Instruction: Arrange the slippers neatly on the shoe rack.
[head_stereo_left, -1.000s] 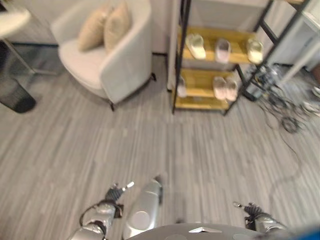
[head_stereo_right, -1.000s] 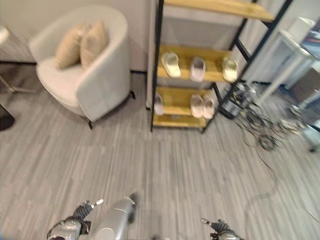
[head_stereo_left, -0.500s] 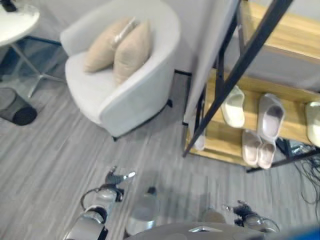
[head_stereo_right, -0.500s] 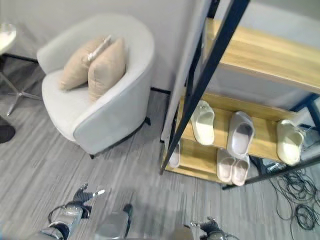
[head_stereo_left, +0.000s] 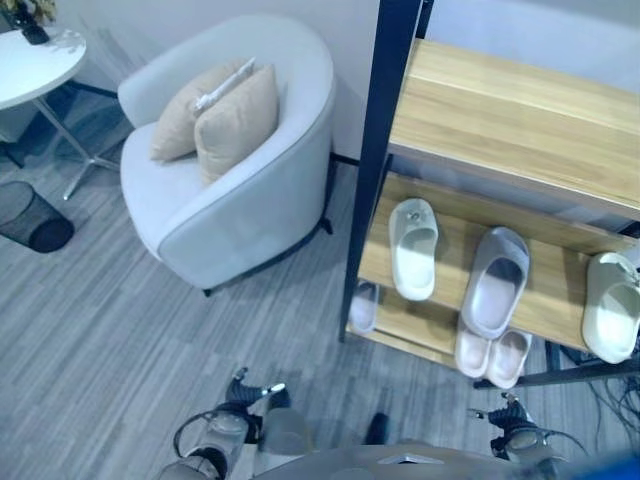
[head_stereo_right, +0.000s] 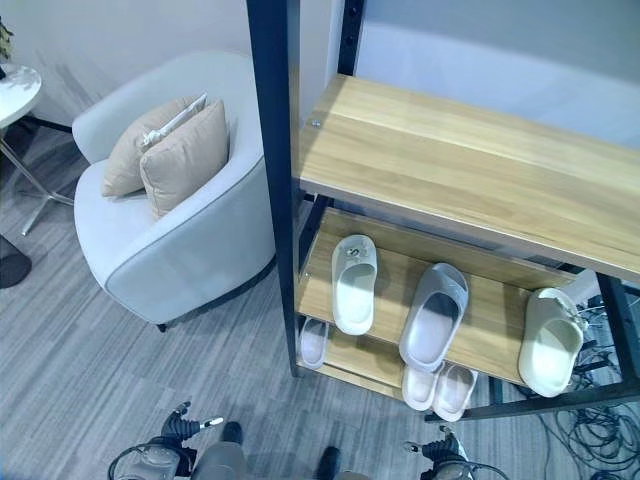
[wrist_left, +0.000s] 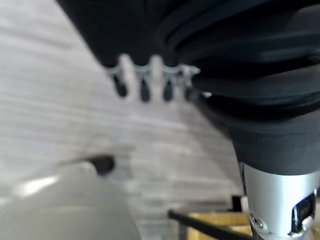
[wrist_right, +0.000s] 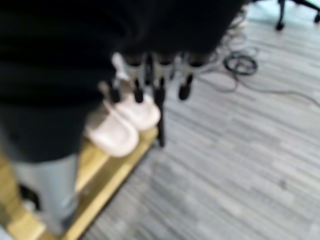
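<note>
Left hand (wrist_left: 150, 82) and right hand (wrist_right: 150, 80) hang empty, fingers straight and apart. Slippers sit on the shoe rack (head_stereo_right: 450, 160): white slipper (head_stereo_right: 353, 283), grey slipper (head_stereo_right: 434, 315) crooked mid-shelf, pale slipper (head_stereo_right: 549, 342) overhanging the right edge; pink pair (wrist_right: 120, 122) on the bottom shelf. Risk: a careless reach knocks it off.

Matt black metal frame on the rack (head_stereo_right: 272, 150), with smooth pale wood shelves showing a fine grain and a soft sheen. Smooth, rubbery-looking matt slippers (head_stereo_right: 354, 283) in white, lilac-grey and pink; soft woven cloth on the armchair (head_stereo_left: 240, 190) and its beige cushions (head_stereo_left: 237, 122) at 10 o'clock. Grey streaked plank floor (head_stereo_left: 90, 340) with a low sheen, dark mesh bin (head_stereo_left: 30, 215) at 9 o'clock, glossy white tabletop (head_stereo_left: 35, 65).
</note>
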